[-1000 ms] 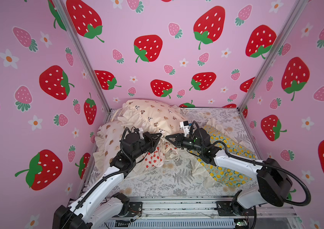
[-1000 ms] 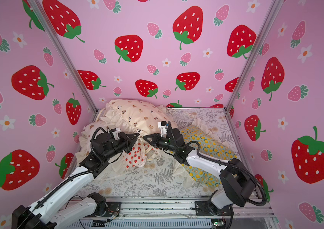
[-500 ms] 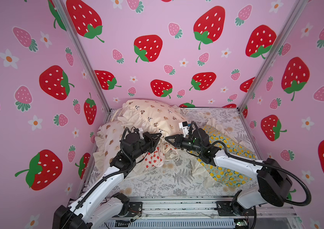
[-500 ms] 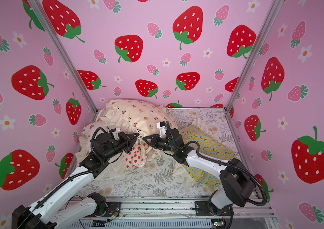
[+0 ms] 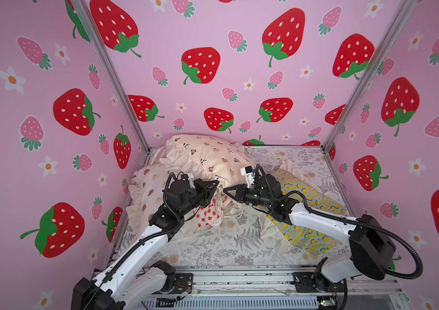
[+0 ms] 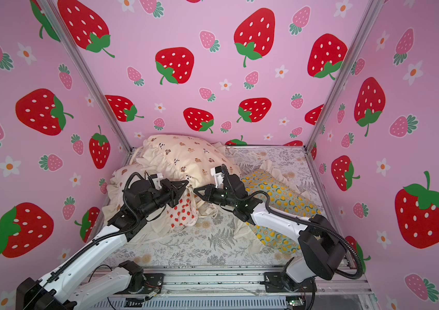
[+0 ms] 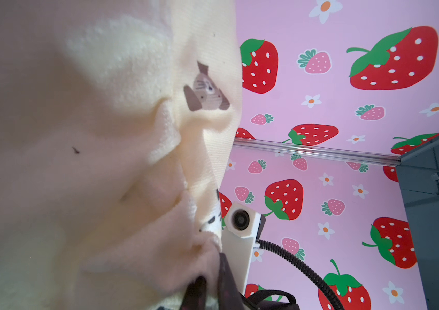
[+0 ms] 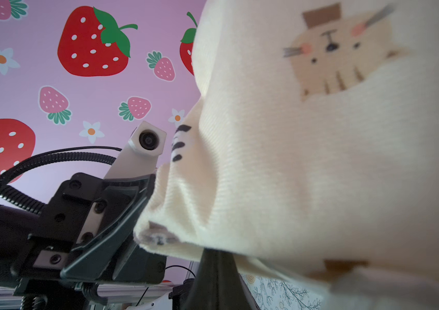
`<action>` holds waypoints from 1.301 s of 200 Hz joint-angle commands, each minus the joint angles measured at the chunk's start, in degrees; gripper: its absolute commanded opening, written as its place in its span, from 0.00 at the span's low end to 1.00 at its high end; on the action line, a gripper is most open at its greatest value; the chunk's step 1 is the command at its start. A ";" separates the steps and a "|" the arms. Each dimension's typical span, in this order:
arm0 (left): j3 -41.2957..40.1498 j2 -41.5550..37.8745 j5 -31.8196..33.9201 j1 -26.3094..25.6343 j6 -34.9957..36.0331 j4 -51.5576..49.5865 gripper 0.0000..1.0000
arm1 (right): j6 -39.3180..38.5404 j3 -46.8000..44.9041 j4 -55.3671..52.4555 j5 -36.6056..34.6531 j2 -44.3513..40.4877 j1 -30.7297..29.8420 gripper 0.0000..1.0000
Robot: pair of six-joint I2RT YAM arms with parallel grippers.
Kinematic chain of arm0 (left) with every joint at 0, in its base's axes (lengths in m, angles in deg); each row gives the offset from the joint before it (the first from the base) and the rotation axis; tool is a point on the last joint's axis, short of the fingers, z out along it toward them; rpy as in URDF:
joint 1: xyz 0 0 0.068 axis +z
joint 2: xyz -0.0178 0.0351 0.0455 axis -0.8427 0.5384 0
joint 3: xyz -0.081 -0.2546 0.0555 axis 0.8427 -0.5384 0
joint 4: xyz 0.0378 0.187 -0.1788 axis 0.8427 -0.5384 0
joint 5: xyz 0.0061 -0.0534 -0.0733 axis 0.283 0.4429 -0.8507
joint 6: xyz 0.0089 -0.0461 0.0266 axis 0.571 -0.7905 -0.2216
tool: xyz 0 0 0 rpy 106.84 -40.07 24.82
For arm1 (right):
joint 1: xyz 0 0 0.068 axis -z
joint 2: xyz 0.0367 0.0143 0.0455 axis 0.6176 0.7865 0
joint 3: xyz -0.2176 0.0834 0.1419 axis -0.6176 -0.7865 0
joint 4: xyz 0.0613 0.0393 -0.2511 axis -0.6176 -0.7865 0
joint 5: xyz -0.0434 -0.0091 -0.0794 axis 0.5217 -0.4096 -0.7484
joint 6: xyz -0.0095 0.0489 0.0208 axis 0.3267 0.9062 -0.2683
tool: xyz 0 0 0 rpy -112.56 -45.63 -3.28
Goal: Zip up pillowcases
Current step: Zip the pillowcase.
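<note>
- Left gripper [image 5: 216, 184], clamped on the bear pillowcase's [image 5: 207, 153] edge near the middle of the sheet: hold the cloth taut.
- Right gripper [image 5: 224, 190], jaws together just beside it, grip unclear: pull straight along that edge, not upward.
- Only the right wrist view shows a small grey bit [image 8: 159, 238], perhaps the zipper pull; both top views hide it.

Bright even light; blurry wrist close-ups.

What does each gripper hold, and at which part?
Left gripper pinches the cream pillowcase at its near edge. Right gripper is shut by that edge; whether it holds fabric cannot be told.
</note>
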State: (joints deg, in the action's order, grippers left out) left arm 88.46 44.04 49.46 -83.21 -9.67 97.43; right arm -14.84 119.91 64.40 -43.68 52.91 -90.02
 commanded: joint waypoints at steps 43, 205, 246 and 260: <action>3.92 -0.38 -1.80 1.18 1.42 -0.42 0.00 | -5.33 5.01 -12.72 -5.03 -2.72 -0.34 0.00; 25.89 4.81 -13.01 19.29 17.24 -15.30 0.00 | -14.15 18.55 -32.09 -13.36 1.32 1.69 0.00; 31.18 8.85 -15.92 26.22 17.24 -14.70 0.00 | -17.06 25.01 -37.02 -14.98 4.53 2.60 0.00; 32.75 8.90 -16.75 28.86 17.58 -15.13 0.00 | -17.92 24.96 -38.86 -16.18 4.02 3.43 0.00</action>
State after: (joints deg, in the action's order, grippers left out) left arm 115.89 53.70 34.25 -58.66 6.24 80.19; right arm -30.19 144.26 33.56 -55.99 56.67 -88.33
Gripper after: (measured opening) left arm 0.098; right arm 0.042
